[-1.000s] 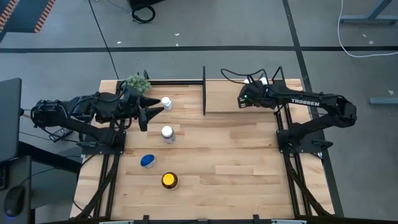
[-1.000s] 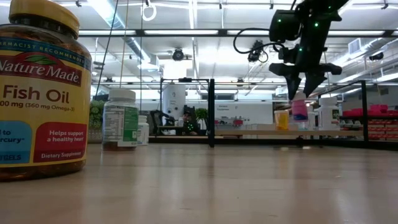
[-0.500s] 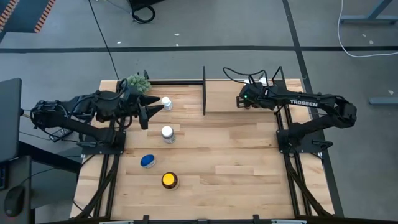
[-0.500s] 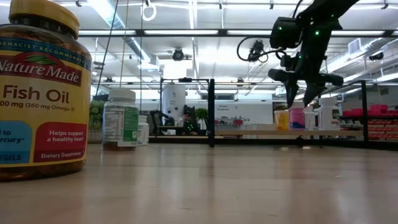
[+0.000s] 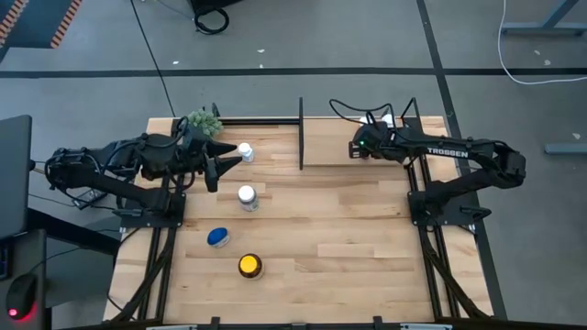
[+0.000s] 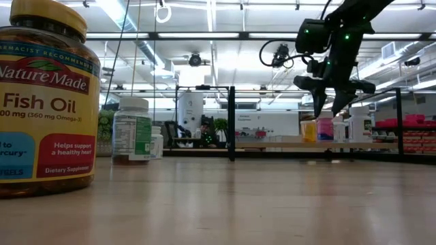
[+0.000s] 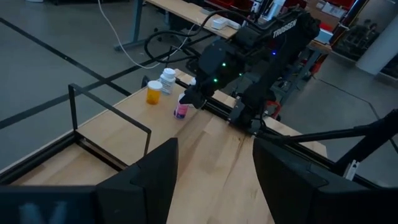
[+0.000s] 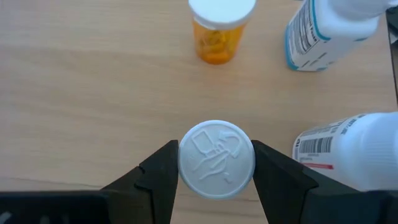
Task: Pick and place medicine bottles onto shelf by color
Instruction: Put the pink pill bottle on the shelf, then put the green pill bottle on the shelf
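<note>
Lowered over the pink bottle (image 6: 326,128) on the shelf (image 6: 286,145), right end effector (image 6: 334,109) hangs spread above it.

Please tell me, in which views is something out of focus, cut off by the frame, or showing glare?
Low view: the Fish Oil bottle stands so near that the frame cuts it off, and ceiling lights reflect softly on the tabletop. Right wrist view: the white bottles at the edge are cropped. Left wrist view: the left gripper shows only as dark, soft shapes.
</note>
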Robot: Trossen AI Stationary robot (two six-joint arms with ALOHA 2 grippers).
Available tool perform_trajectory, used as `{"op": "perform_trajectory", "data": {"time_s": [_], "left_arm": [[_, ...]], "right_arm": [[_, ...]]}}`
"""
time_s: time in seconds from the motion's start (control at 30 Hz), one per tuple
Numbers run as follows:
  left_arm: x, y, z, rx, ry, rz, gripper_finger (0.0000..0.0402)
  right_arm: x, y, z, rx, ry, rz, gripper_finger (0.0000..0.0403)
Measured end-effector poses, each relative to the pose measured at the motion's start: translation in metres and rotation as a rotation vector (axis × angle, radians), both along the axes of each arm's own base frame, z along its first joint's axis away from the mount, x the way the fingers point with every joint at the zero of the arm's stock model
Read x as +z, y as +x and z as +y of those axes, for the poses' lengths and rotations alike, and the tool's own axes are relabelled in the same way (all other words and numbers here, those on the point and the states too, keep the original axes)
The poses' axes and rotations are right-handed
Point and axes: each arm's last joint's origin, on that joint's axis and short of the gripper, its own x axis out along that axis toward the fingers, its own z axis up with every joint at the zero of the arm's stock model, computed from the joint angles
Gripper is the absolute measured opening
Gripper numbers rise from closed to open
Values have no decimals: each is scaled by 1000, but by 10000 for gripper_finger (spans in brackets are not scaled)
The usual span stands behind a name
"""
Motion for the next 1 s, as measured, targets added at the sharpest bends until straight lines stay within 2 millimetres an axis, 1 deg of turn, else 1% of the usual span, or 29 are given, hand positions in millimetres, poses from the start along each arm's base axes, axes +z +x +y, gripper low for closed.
{"op": "perform_trajectory", "data": {"time_s": [0.23, 0.53, 0.77, 0.87, 1.0], "left_arm": [[0, 0, 0, 0, 0, 0, 215], [0, 0, 0, 0, 0, 0, 217], [0, 0, 0, 0, 0, 0, 217], [0, 0, 0, -4, -1, 0, 217], [-1, 0, -1, -48, 6, 12, 217]], "right_arm": [[0, -1, -1, 0, -5, 6, 197], [1, -1, -2, -13, -25, 12, 240], [2, -1, -1, -3, -13, -2, 254], [10, 0, 0, 21, 4, -25, 255], [31, 6, 3, 78, 13, -48, 255]]}}
